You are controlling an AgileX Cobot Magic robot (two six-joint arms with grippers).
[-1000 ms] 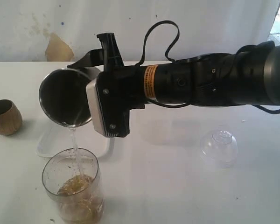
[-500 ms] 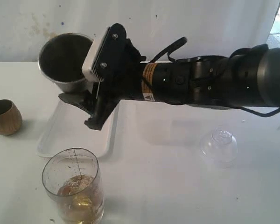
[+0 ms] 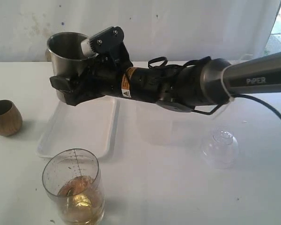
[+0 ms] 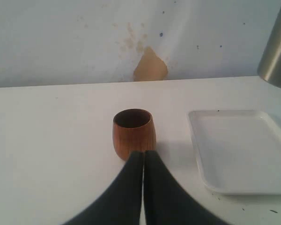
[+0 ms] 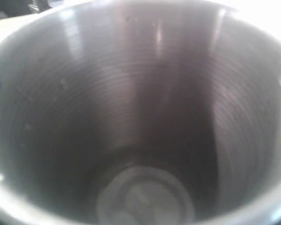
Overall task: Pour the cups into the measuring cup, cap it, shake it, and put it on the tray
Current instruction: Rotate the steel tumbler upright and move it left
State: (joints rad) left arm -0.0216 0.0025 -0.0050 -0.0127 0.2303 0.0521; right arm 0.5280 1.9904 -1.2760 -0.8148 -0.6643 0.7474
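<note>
My right gripper (image 3: 71,83) is shut on the steel tumbler (image 3: 68,52) and holds it upright above the far end of the white tray (image 3: 77,131). The right wrist view looks straight into the tumbler (image 5: 140,122); it looks empty, and the fingers are hidden. The clear measuring cup (image 3: 76,190) stands at the front, uncapped, with amber liquid in its lower part. The brown cup (image 3: 4,117) stands at the far left. In the left wrist view my left gripper (image 4: 144,154) is shut on nothing, just short of the brown cup (image 4: 134,132).
A clear domed lid (image 3: 219,148) lies on the white table at the right. In the left wrist view the tray (image 4: 239,150) lies beside the brown cup, and the steel tumbler (image 4: 277,51) shows at the picture's edge. A white wall closes the back.
The right arm has turned the tumbler from tipped and pouring into the measuring cup back to upright, and has drawn it away over the tray. The stream has stopped. The left gripper is unchanged.
</note>
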